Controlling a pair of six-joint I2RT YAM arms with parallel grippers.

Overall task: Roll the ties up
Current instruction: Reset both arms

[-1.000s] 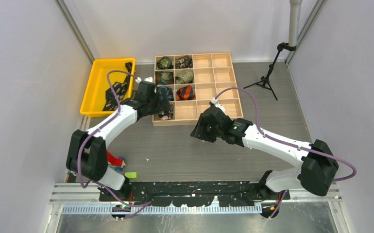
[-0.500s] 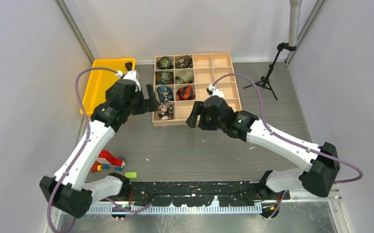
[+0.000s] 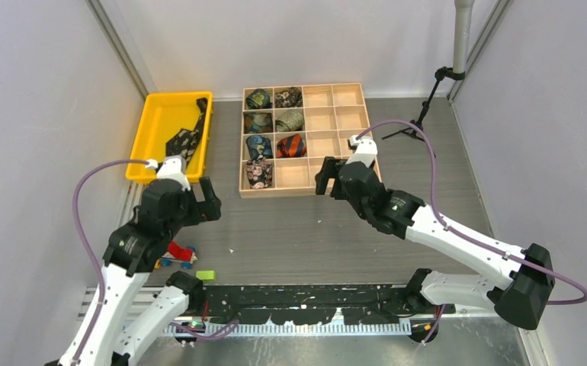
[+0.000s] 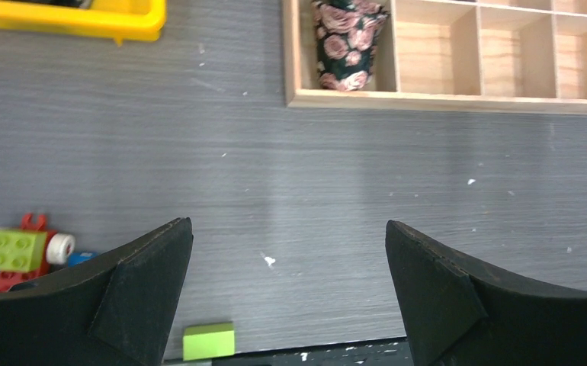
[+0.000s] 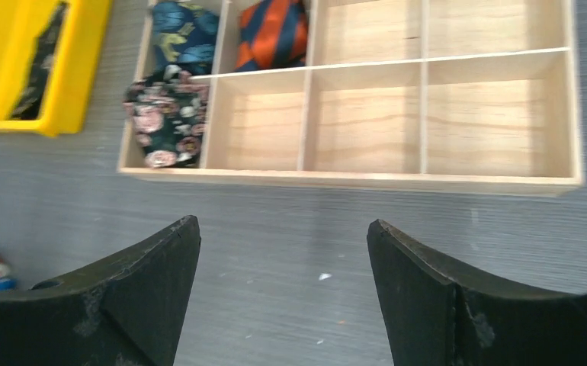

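The dark floral tie sits rolled in the front-left compartment of the wooden box; it also shows in the left wrist view and the right wrist view. The black dotted tie lies unrolled in the yellow bin. Several other rolled ties fill the box's left compartments, among them an orange-and-navy striped one. My left gripper is open and empty over the bare table, left of the box. My right gripper is open and empty just before the box's front edge.
A toy of red and green bricks and a loose green brick lie near the left arm's base. A black tripod stands at the back right. The box's right compartments hold nothing.
My left gripper has let go of the floral roll in its compartment and pulled back to the near left. My right gripper has moved up toward the box's front edge.
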